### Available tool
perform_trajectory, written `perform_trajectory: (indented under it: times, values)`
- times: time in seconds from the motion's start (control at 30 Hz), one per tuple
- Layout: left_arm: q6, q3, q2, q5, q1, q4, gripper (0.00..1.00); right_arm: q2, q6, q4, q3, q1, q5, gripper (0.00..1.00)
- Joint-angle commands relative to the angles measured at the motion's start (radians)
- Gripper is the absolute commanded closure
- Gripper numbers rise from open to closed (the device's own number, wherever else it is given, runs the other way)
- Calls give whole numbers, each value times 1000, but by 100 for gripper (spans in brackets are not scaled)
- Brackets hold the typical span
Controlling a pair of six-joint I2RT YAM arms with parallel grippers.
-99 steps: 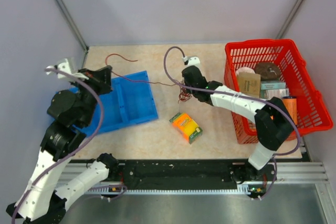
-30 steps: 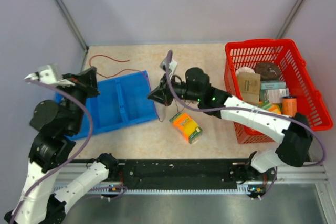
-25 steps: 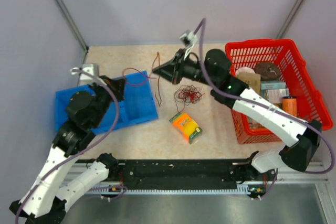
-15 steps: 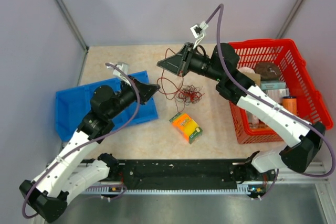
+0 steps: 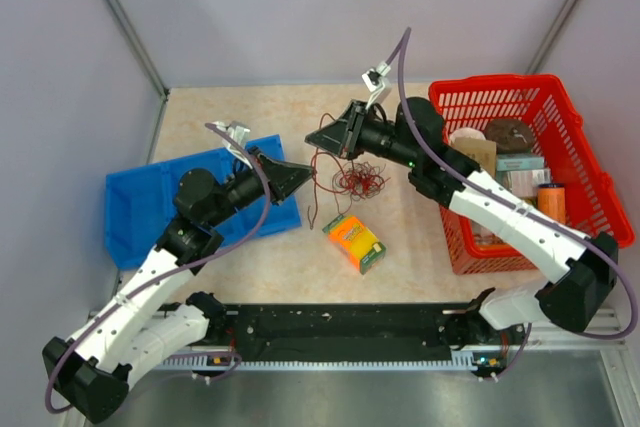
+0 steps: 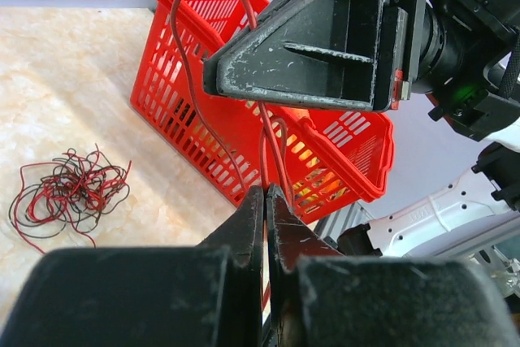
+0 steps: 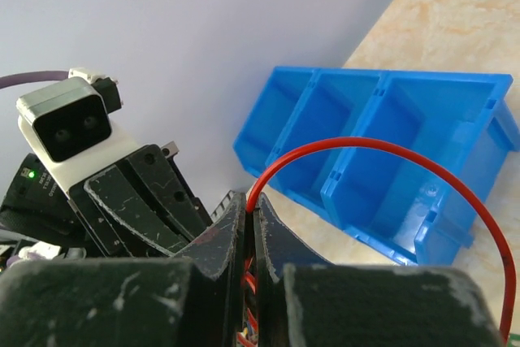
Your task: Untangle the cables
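The cables show as a tangled clump of thin dark red and blackish wire [image 5: 356, 179] on the table and a red strand [image 5: 319, 165] lifted out of it. Above the clump's left side my left gripper [image 5: 306, 172] and right gripper [image 5: 311, 140] meet tip to tip. In the left wrist view my left gripper [image 6: 266, 193] is shut on the red strand [image 6: 197, 79], which loops up past the right gripper's fingers [image 6: 309, 67]; the clump [image 6: 69, 193] lies below. In the right wrist view my right gripper [image 7: 250, 201] is shut on the red strand [image 7: 382, 145], which arcs to the right.
A blue compartment bin [image 5: 135, 212] lies at the left, partly under my left arm. An orange and green box [image 5: 354, 242] sits in front of the clump. A red basket [image 5: 590, 169] with several packaged items stands at the right.
My left arm has swung from the far left to the middle. My right gripper rose to meet it. The clump now lies on the table, one strand pulled up.
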Motion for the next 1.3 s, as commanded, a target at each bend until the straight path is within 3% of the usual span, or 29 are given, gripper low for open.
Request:
perform_trajectory:
  times: [0.0, 0.37, 0.83, 1.27]
  values:
    - [-31, -27, -12, 49, -1, 172, 99, -69, -23, 3, -11, 5, 46, 100]
    - [-70, -40, -2, 83, -1, 237, 100, -129, -122, -80, -30, 5, 85, 100]
    - [-57, -12, 32, 79, -1, 197, 98, -85, 13, 0, -28, 32, 118, 100]
    - [-82, -18, 41, 98, -2, 240, 85, -63, 0, -3, -13, 55, 125, 100]
